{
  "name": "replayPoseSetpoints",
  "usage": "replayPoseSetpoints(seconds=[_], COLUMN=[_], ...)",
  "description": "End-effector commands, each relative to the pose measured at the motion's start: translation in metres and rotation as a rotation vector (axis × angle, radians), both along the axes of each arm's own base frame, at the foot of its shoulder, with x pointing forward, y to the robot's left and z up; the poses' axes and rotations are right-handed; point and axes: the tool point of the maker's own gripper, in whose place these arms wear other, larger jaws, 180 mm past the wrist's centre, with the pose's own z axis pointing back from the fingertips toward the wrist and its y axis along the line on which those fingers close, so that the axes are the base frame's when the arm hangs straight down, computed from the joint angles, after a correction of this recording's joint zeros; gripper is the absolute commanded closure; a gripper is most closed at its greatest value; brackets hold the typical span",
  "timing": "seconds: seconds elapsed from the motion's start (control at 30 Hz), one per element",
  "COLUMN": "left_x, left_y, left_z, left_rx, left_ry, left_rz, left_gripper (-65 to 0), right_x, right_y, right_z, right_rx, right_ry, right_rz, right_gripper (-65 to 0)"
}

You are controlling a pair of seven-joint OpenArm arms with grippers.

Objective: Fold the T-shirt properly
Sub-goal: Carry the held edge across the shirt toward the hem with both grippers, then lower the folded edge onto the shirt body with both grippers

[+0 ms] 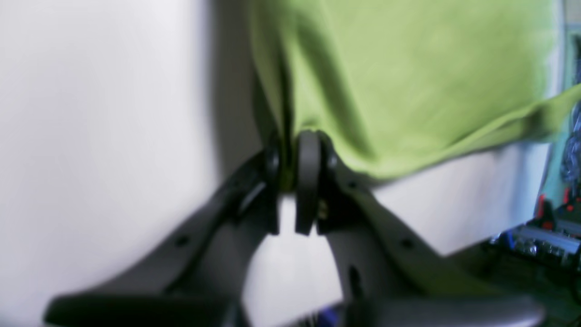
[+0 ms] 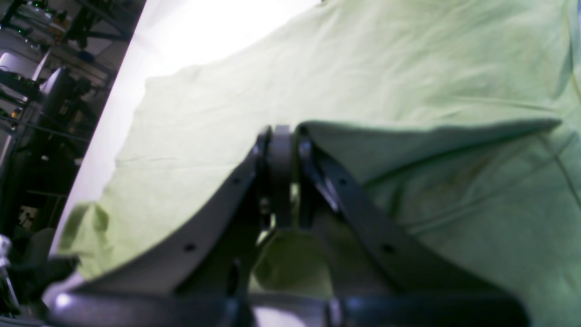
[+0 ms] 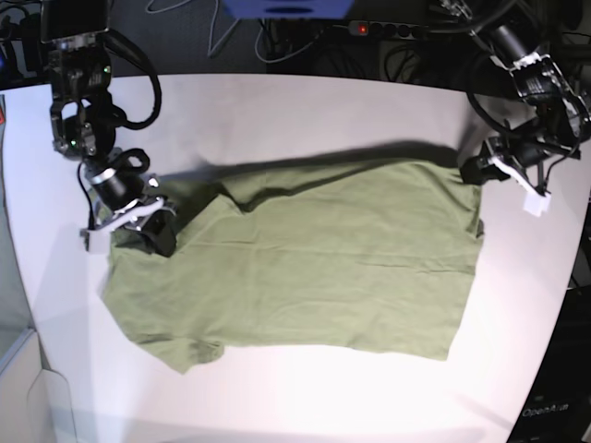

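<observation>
T-shirt (image 3: 314,268) partly lifted off white counter (image 3: 305,120). Left gripper (image 1: 295,156) clamped on its hem corner; right gripper (image 2: 283,136) clamped on the shoulder edge.

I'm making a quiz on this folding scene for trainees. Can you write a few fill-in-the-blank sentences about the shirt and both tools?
1. The T-shirt is partly lifted off a ____ table.
2. The left tool is shut on the shirt's ____.
3. The right tool is shut on the ____.
4. The number of tools holding cloth is ____.

Missing words: white; edge; T-shirt; two
</observation>
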Motion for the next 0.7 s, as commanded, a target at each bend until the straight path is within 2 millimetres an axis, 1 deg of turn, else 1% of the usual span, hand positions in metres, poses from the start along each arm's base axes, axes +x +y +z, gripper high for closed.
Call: replayPoseSetpoints(seconds=[0.0, 0.1, 0.17, 0.3, 0.5, 0.57, 0.67], left_x=[0.014, 0.028, 0.040, 0.060, 0.092, 0.100, 0.102], left_y=[-0.001, -0.015, -0.029, -0.045, -0.051, -0.052, -0.049], left_z=[0.010, 0.017, 0.023, 0.035, 0.059, 0.066, 0.070], left_rx=[-0.009, -0.050, -0.082, -0.125, -0.230, -0.258, -0.318], left_ry=[-0.046, -0.087, -0.119, -0.164, -0.168, -0.170, -0.148], left_rz=[0.006, 0.005, 0.001, 0.003, 0.097, 0.119, 0.183], left_gripper=[-4.0, -4.0, -4.0, -3.9, -3.9, -3.9, -3.9], right_x=[0.009, 0.009, 0.009, 0.013, 0.015, 0.020, 0.023], right_y=[-0.005, -0.005, -0.005, -0.006, -0.012, -0.015, -0.016], right_z=[0.015, 0.016, 0.016, 0.020, 0.023, 0.028, 0.030], right_rx=[0.001, 0.001, 0.001, -0.004, -0.024, -0.040, -0.071], right_ry=[-0.053, -0.054, -0.054, -0.067, -0.072, -0.089, -0.099], right_rz=[-0.014, -0.014, -0.014, -0.013, -0.013, -0.009, -0.006], right_gripper=[-0.7, -0.7, -0.7, -0.7, -0.7, -0.7, -0.7])
